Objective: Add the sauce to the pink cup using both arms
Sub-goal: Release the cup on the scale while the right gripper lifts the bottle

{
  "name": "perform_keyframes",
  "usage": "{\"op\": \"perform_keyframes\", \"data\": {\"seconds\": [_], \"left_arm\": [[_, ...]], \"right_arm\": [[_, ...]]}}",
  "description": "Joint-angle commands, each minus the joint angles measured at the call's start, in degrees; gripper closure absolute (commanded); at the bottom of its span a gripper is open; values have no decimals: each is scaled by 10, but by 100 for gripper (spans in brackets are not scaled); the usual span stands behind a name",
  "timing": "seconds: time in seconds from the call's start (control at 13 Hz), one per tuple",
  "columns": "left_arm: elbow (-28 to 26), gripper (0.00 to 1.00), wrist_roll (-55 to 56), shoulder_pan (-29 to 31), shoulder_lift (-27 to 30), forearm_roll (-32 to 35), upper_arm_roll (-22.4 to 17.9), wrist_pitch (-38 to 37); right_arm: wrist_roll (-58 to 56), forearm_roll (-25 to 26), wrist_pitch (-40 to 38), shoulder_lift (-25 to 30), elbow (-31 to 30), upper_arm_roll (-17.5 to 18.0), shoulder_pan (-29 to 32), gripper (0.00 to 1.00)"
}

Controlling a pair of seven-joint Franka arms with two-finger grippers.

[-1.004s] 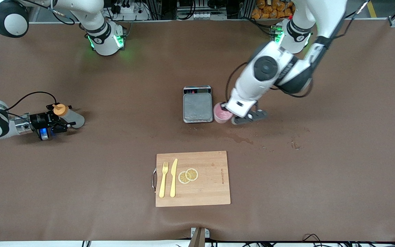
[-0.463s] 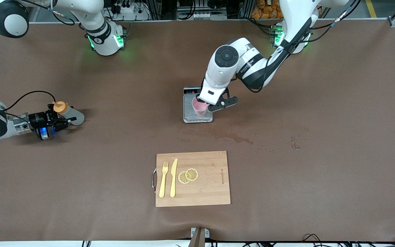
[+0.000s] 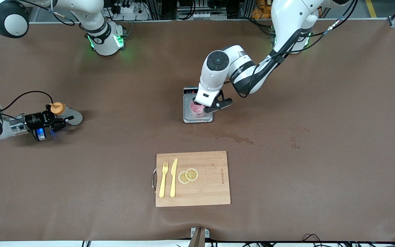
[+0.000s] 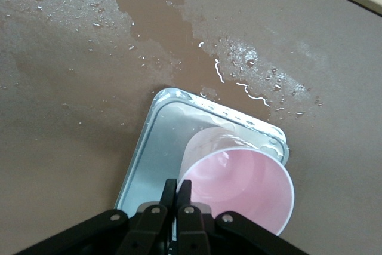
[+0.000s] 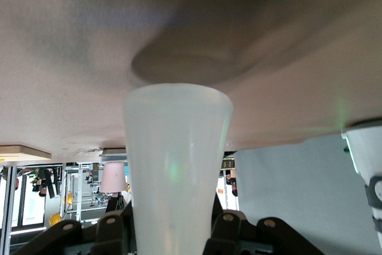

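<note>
My left gripper (image 3: 201,106) is shut on the rim of the pink cup (image 3: 196,109) and holds it tilted over the metal tray of a small kitchen scale (image 3: 188,116) at mid-table. In the left wrist view the fingers (image 4: 170,190) pinch the cup's wall (image 4: 239,186) above the tray (image 4: 156,147); I cannot tell if its base touches. My right gripper (image 3: 60,120) at the right arm's end of the table is shut on the sauce bottle (image 3: 71,117), which lies tipped with its orange cap (image 3: 57,108) showing. In the right wrist view the whitish bottle (image 5: 176,159) fills the gripper (image 5: 173,228).
A wooden cutting board (image 3: 211,192) lies nearer to the front camera than the scale, with a yellow fork (image 3: 163,179), a yellow knife (image 3: 173,177) and two lemon slices (image 3: 188,175). A wet spill (image 3: 237,138) stains the brown table beside the scale; it also shows in the left wrist view (image 4: 161,19).
My left arm has carried the pink cup from beside the scale to over its tray. My right gripper has closed on the bottle.
</note>
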State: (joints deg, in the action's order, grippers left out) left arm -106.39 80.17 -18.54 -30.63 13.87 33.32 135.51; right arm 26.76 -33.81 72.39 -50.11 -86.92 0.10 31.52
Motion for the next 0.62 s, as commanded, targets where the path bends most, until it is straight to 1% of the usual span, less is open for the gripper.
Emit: {"op": "perform_keyframes", "data": {"seconds": [0.0,0.08,0.15,0.23,0.31,0.46,0.54], "left_arm": [[2,100,19,-8,-1,15,-3,5],[3,100,28,-8,-2,15,-3,5],[3,91,36,-7,-3,15,-3,4],[3,3,30,-3,-3,16,-3,0],[3,0,30,-2,-2,15,-3,-2],[5,0,33,2,9,15,-3,-5],[7,0,33,4,24,15,-3,-19]], "right_arm": [[73,-9,-36,19,26,2,-20,57],[75,-8,-36,27,26,2,-28,57],[79,-7,-36,32,26,1,-30,56],[95,-7,-37,40,26,3,-31,56],[129,-7,-38,56,26,3,-45,56],[198,-1,-38,92,26,0,-84,56],[220,0,-38,103,26,-1,-95,55]]}}
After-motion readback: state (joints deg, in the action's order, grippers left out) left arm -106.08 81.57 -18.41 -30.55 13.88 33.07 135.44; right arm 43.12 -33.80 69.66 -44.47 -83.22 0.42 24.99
